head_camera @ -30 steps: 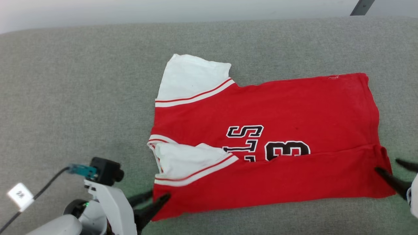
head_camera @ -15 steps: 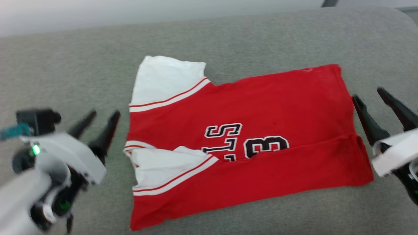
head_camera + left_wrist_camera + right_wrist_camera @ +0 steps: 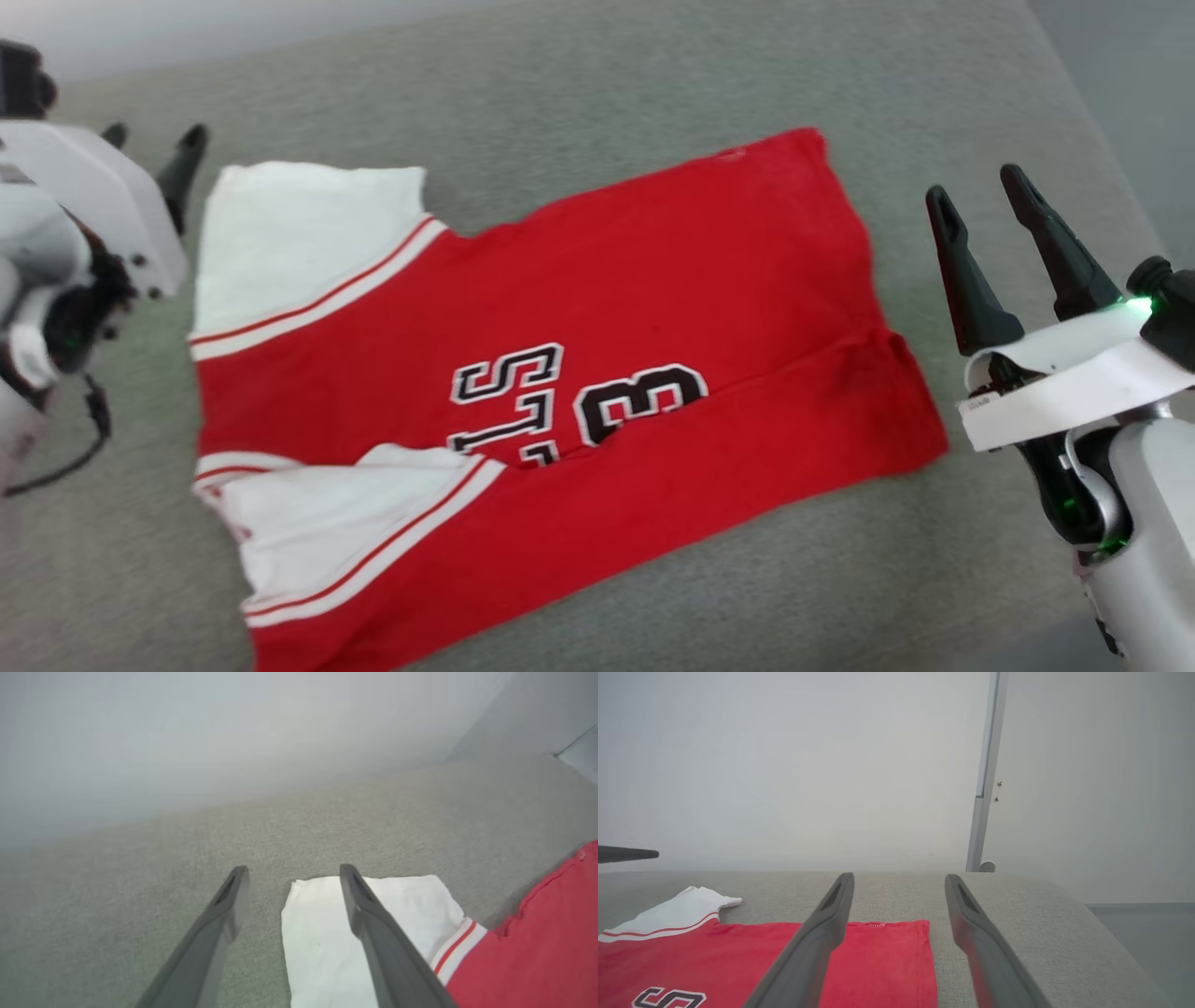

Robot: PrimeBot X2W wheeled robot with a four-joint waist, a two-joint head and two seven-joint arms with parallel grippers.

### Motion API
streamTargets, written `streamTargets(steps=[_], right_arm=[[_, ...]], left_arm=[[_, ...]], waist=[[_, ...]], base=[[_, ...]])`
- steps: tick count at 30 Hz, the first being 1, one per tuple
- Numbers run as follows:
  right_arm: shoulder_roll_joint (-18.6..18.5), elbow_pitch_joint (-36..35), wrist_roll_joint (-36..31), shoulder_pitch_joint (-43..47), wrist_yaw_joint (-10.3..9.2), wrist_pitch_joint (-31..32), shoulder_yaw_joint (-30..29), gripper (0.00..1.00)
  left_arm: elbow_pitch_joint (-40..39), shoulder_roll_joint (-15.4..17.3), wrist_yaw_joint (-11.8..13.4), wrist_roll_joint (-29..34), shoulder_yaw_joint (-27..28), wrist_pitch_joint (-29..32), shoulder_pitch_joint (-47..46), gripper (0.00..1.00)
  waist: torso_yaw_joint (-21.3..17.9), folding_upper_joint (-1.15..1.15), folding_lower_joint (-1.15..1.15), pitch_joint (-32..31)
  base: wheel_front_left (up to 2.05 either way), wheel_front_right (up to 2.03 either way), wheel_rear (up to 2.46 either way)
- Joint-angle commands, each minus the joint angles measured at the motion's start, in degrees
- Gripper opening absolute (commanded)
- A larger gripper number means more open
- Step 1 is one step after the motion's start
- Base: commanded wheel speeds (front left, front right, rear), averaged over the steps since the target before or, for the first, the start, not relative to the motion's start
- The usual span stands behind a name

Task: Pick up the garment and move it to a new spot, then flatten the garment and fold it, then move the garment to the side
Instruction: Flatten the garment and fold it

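**Ana:** Where is the shirt?

**Ben:** The red cloth jersey with white sleeves (image 3: 607, 308) lies flat on the grey cloth cushion (image 3: 607, 65), between the two arms. Its near edge is folded up over the number.

**Ana:** What could go wrong?

**Ben:** I think a pinch could catch just one layer. Then the fold would slip open, or the shirt would go crooked.

**Ana:** And the arms?

**Ben:** The left gripper (image 3: 154, 137) is by the far white sleeve. The right gripper (image 3: 976, 187) is just past the hem. Both have their fingers spread wide and hold nothing.
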Motion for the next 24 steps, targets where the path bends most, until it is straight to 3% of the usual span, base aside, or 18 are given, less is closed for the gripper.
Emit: streamTargets(steps=[1, 8, 12, 17, 18, 19, 20, 24], right_arm=[[0.73, 0.12, 0.35, -0.71, -0.09, -0.47, 0.26, 1.0], [0.44, 0.94, 1.64, -0.31, -0.09, -0.91, 1.82, 1.0], [-0.27, 1.35, 2.39, -0.98, -0.09, -1.01, 1.86, 1.0], [-1.41, 1.36, 3.12, -2.39, -0.09, -1.03, 2.84, 1.0], [-1.87, 1.52, 3.31, -2.86, -0.09, -1.03, 3.4, 1.0], [-2.34, 1.63, 3.84, -3.49, -0.09, -0.7, 4.25, 1.0], [-2.84, 1.94, 4.53, -4.45, -0.09, 0.28, 5.09, 1.0], [-5.75, 3.91, 6.97, -11.03, -0.09, 5.68, 9.17, 1.0]], left_arm=[[3.31, -0.49, -0.43, -0.93, -0.64, 3.99, -1.38, 1.0], [11.98, 0.06, -1.79, -5.82, -3.46, 27.91, -7.92, 1.0], [13.64, 0.04, -1.0, -4.01, -5.51, 32.83, -10.34, 1.0], [14.33, -1.53, -3.09, -5.28, -6.53, 36.23, -9.63, 1.0], [14.16, -2.14, -3.79, -5.9, -6.43, 36.72, -9.39, 0.78], [14.02, -2.74, -4.31, -6.81, -6.12, 37.19, -9.4, 0.33], [13.8, -3.36, -4.66, -7.28, -5.83, 37.53, -9.63, 0.0], [12.96, -4.84, -6.24, -6.8, -6.19, 37.81, -10.99, 0.0]], waist=[[-4.7, 0.0, 0.0, 2.69], [-7.16, 0.0, 0.0, 4.76], [-7.33, 0.0, 0.0, 6.13], [-6.31, 0.0, 0.0, 7.83], [-5.92, 0.0, 0.0, 8.15], [-5.51, 0.0, 0.0, 8.56], [-5.1, 0.0, 0.0, 9.03], [-3.23, 0.0, 0.0, 10.54]], base=[[0.0, 0.0, 0.0], [0.0, 0.0, 0.0], [0.0, 0.0, 0.0], [0.0, 0.0, 0.0], [0.0, 0.0, 0.0], [0.0, 0.0, 0.0], [0.0, 0.0, 0.0], [0.0, 0.0, 0.0]])
